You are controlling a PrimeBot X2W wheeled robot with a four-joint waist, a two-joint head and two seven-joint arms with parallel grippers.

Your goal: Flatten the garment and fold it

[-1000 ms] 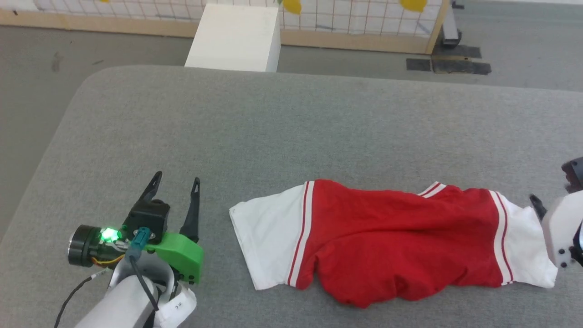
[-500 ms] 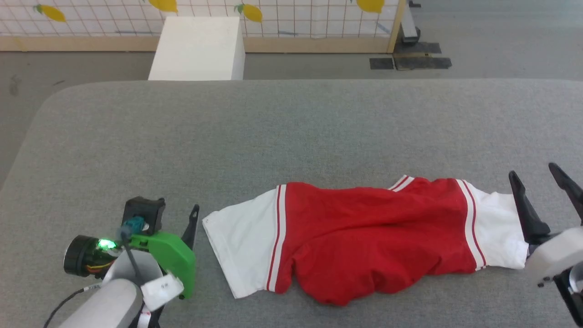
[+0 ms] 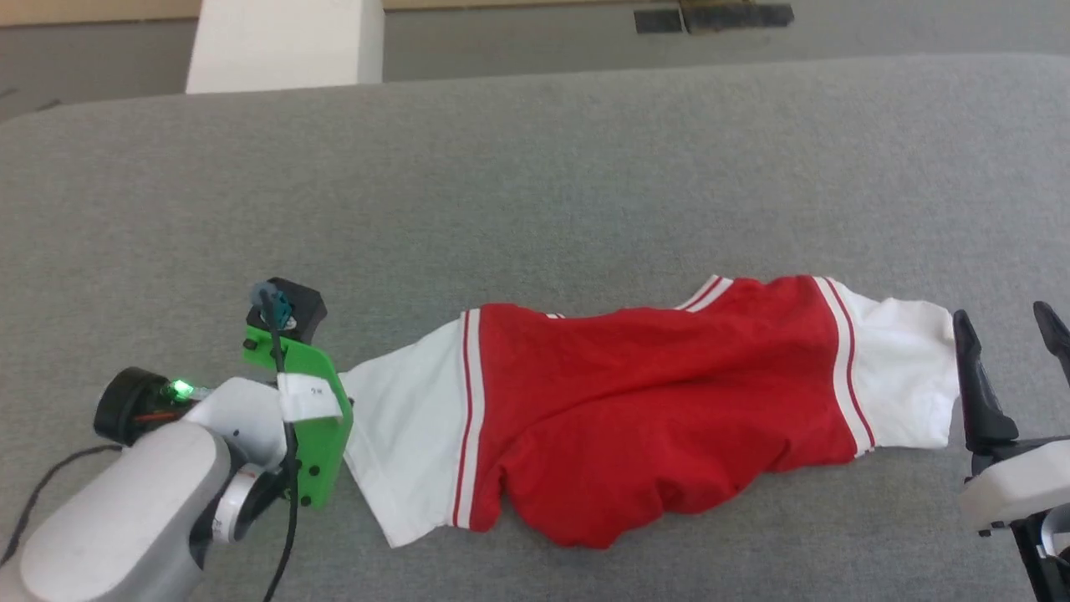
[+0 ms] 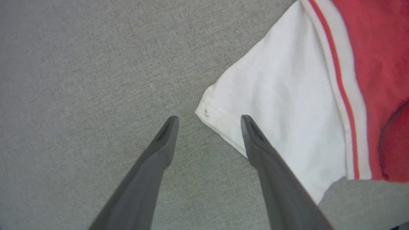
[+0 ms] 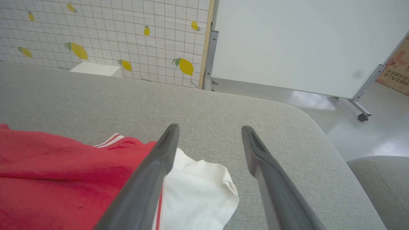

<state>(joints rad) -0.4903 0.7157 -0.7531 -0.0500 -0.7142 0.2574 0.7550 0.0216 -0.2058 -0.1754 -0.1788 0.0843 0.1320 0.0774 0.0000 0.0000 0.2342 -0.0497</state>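
- The garment [image 3: 635, 418] lies lengthwise across the near part of the grey padded surface [image 3: 535, 184]. Its red body is in the middle and a white sleeve sits at each end.
- The red cloth is rumpled, with soft folds and a bulging lower edge. Each sleeve meets the red body along white and red stripes.
- The left hand [image 4: 208, 118] is open, its two dark fingers spread wide and pointing down at the surface.
- In the left wrist view, the corner of the left-end sleeve [image 4: 281, 105] sits between the fingertips. One finger crosses over the sleeve's hem and the other is over bare grey fabric. I cannot tell whether either finger touches the cloth.
- In the head view a green bracket [image 3: 313, 418] on the left wrist sits just beside that sleeve's edge.
- The right hand [image 3: 1001, 313] is open too and holds nothing. Its fingers are apart, just beside the outer edge of the right-end sleeve [image 3: 899, 376].
- In the right wrist view one finger crosses in front of that sleeve and the other is over bare surface.
- A white box [image 3: 284, 46] stands on the floor past the far edge of the surface.
- A grid panel with lemon shapes [image 5: 105, 38] and a whiteboard on casters [image 5: 303, 44] stand further back.
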